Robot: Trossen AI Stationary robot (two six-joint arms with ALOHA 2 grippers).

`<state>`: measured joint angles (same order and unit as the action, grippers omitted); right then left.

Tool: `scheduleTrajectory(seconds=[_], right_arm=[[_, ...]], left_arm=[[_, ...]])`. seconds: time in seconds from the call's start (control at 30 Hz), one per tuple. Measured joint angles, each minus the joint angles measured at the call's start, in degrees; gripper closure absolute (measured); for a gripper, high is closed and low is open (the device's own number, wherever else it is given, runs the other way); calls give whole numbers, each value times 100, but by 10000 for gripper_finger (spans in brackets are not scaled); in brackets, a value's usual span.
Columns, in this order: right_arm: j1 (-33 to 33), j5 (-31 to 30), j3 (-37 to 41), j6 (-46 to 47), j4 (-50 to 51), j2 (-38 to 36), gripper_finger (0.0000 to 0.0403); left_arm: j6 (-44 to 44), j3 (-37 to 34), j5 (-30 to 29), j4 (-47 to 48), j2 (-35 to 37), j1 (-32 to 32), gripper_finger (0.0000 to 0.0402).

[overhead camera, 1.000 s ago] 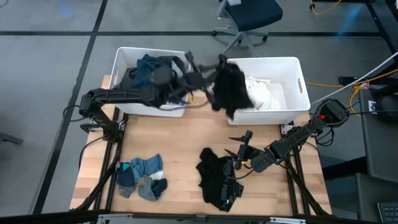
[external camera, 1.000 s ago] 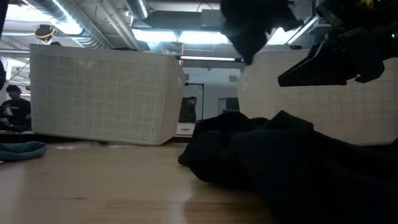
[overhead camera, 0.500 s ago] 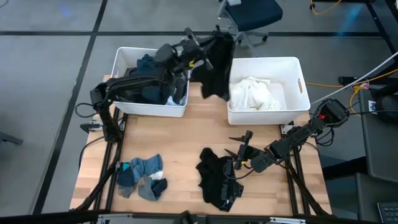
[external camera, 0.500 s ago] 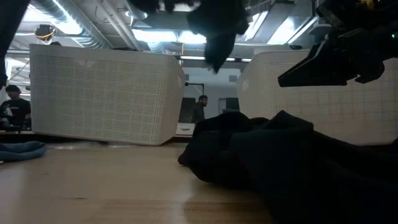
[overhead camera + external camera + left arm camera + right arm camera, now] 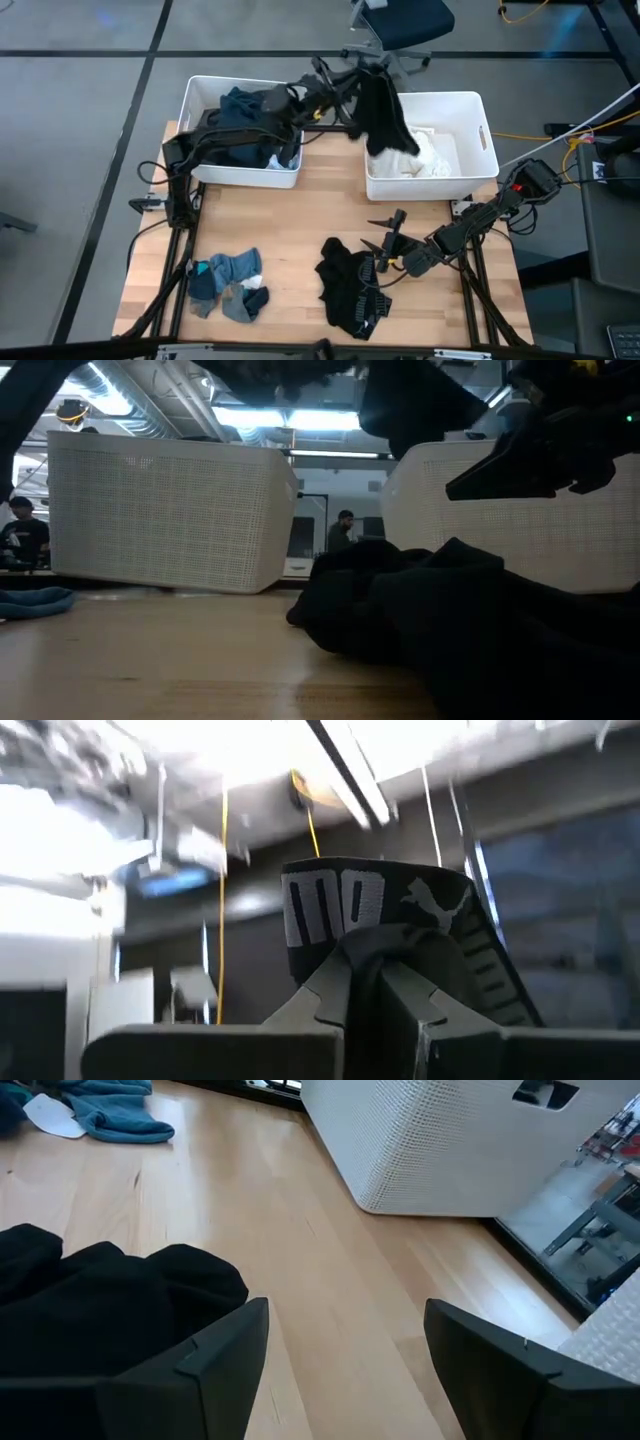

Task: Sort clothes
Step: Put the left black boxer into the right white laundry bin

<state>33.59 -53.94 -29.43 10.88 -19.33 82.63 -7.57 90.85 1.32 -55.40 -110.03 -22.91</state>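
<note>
My left gripper (image 5: 352, 84) is raised above the gap between the two white bins and is shut on a black garment (image 5: 382, 115). The garment hangs over the left end of the right bin (image 5: 475, 140), which holds white clothes (image 5: 415, 150). It also shows in the low view (image 5: 410, 405). My right gripper (image 5: 386, 232) is open and empty, low over the table beside a black garment heap (image 5: 350, 285) that lies on the wood. That heap also shows in the right wrist view (image 5: 90, 1300). The left bin (image 5: 195, 105) holds dark and blue clothes. My left gripper pinches the black garment between its two fingers (image 5: 322, 995), just below the lettered elastic waistband (image 5: 380, 905). The cloth is bunched into several layers at the hold. The garment is lifted clear of the table and hangs slack beside the gripper over the right bin.
A small heap of teal and grey-blue socks (image 5: 230, 285) lies near the table's front left corner. Bare wood (image 5: 300, 215) lies between the bins and the heaps. An office chair (image 5: 400, 25) stands beyond the far edge. A person (image 5: 345, 530) shows far behind the bins.
My left gripper has carried the black garment toward the table's far edge. The garment swung to the gap between the bins and back, and now hangs over the right bin's left end.
</note>
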Motion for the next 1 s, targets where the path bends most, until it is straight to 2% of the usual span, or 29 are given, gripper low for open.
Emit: scheduleTrajectory(seconds=[0.2, 0.37, 0.6, 0.7, 0.8, 0.9, 1.0], right_arm=[[-154, 452, 2, 141, 32, 0, 133], [-138, 457, 2, 145, 25, 0, 133], [-138, 455, 2, 146, 13, 0, 133], [-138, 455, 4, 147, 1, 0, 133], [-138, 454, 4, 146, 2, 0, 133], [-138, 454, 5, 146, -3, 0, 133], [-138, 455, 4, 146, 1, 2, 133]], left_arm=[[15, -4, 2, 1034, -593, 32, 385], [-71, -7, 0, 2056, -1038, 44, 384], [-449, 17, 0, 3272, -1136, 65, 384], [-466, 32, -11, 3486, -1107, 66, 381], [-482, 25, -54, 3633, -1024, 67, 355], [-474, 82, -77, 3997, -876, 65, 309], [-522, 233, -83, 4768, -602, 103, 262]])
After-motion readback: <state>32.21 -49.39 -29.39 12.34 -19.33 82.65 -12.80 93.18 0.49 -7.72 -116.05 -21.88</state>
